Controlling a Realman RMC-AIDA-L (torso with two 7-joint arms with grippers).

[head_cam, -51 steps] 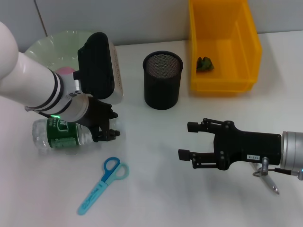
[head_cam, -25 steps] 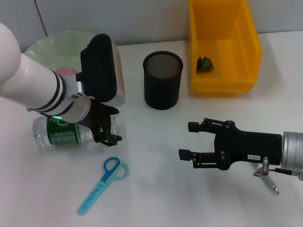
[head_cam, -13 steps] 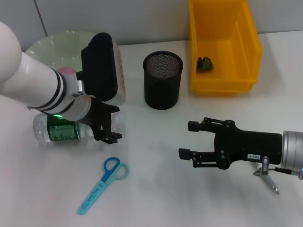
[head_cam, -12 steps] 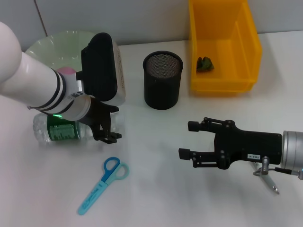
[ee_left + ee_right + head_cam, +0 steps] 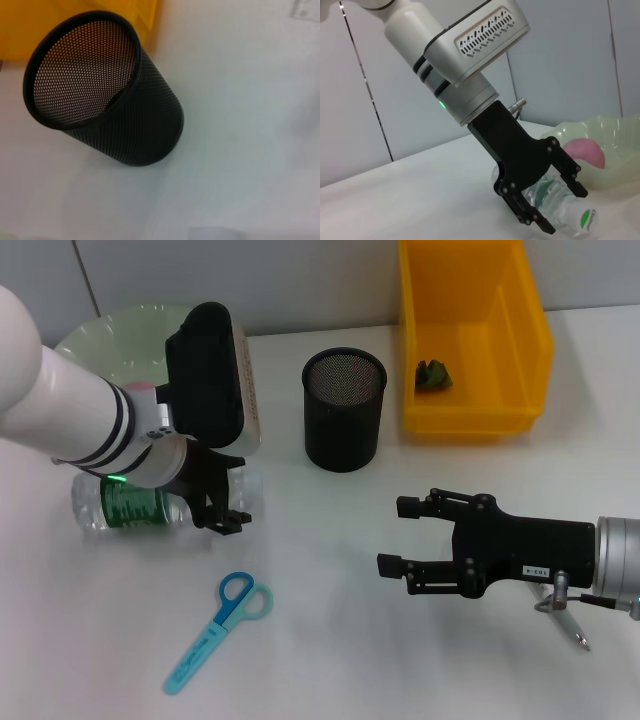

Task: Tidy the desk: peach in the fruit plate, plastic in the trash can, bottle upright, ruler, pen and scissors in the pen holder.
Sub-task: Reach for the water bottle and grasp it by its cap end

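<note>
Clear plastic: the bottle [image 5: 150,505] is lying on its side near the desk's left edge, green label up, its long axis running left to right and its cap end toward the centre.
Left gripper: your left gripper [image 5: 222,502] is straddling the bottle's neck end, one finger on each side (the right wrist view shows the jaws clamping the clear shoulder just behind the cap [image 5: 585,220]), so you are holding the bottle there.
Key relation: the bottle's body is stretching away from those jaws toward the left, so in my judgement standing it up means swinging the cap end upward while the base is pivoting on the desk.
Nearer arm: the left one, already on the bottle; your right gripper [image 5: 402,536] is hovering well apart over the desk's right half, jaws wide and holding nothing.
Fruit plate: the peach [image 5: 585,151] is sitting in the plate [image 5: 110,330] just behind the bottle.
Pen holder: the mesh pen holder [image 5: 344,408] is standing upright, with the scissors [image 5: 216,631] lying outside it.
</note>
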